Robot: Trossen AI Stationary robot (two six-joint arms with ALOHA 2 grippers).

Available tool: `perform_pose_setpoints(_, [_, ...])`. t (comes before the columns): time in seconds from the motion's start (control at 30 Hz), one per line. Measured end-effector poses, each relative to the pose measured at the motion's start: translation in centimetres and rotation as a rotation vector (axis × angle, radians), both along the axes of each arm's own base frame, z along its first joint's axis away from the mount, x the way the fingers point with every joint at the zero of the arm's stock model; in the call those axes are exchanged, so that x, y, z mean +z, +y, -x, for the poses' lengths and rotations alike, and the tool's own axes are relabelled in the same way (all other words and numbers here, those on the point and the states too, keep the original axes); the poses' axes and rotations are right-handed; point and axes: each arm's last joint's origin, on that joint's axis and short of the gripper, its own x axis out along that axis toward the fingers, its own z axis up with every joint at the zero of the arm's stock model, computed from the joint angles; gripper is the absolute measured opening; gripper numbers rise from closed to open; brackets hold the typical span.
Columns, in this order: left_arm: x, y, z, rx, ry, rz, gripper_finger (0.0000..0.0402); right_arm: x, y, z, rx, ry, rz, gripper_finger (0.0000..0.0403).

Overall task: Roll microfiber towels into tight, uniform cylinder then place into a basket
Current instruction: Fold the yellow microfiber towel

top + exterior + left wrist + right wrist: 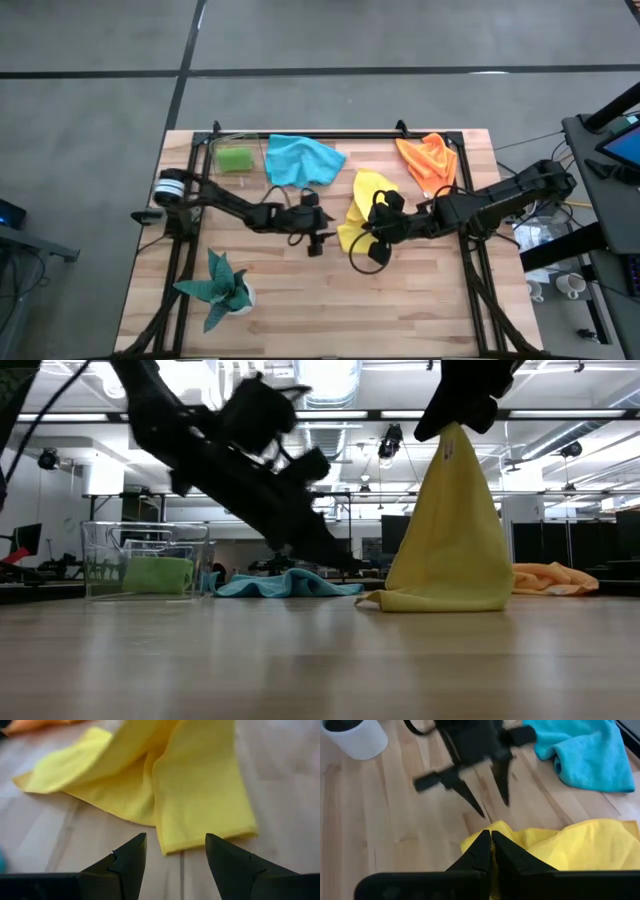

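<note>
From above I see the wooden table (300, 300) with a black metal frame (330, 135) running round its edges; a spiky teal plant (215, 285) in a white pot sits at the near left corner, well apart from the work. At the far left the clear basket (235, 158) holds a rolled green towel (237, 159); its thin walls show the roll plainly in the low view. Just beside it the blue towel (303, 158) lies crumpled and soft on the boards; the orange towel (430, 160) is bunched at the far right, close to the frame rail.

My right gripper (491, 847) is clenched on the yellow towel (365, 205), pinching a corner and lifting it; in the low view the cloth hangs in a tent shape, its lower hem folded on the table. The weave looks fine and napped, the hem stitched straight.

My left gripper (175, 852) hovers low over the table with its fingers spread and nothing between them; the square end of a folded yellow strip lies just ahead of the tips, not touching. The two grippers are near each other at the table's middle; the blue towel lies just behind the left arm. Bare boards stretch across the near half, save for the plant.
</note>
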Motion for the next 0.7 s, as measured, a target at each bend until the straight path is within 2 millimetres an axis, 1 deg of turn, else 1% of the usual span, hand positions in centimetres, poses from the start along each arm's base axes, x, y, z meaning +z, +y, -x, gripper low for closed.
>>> perform_pose_setpoints(0.13, [-0.6, 0.4, -1.4, 0.011, 0.063, -0.003, 0.0187, 0.0, 0.0, 0.0, 0.0, 0.001, 0.0, 0.0008])
perform_pose_setpoints(0.23, [-0.5, 0.6, -1.7, 0.016, 0.081, -0.003, 0.0187, -0.1, 0.0, 0.0, 0.001, 0.001, 0.001, 0.0008])
perform_pose_setpoints(0.5, [-1.0, 0.7, -1.3, -0.017, 0.144, -0.049, 0.0187, -0.2, 0.0, 0.1, 0.002, 0.006, 0.004, 0.0008])
perform_pose_setpoints(0.7, [-1.3, 0.7, -1.4, -0.057, 0.152, -0.1, 0.0187, -0.1, 0.0, 0.0, 0.002, -0.006, 0.0, 0.0008])
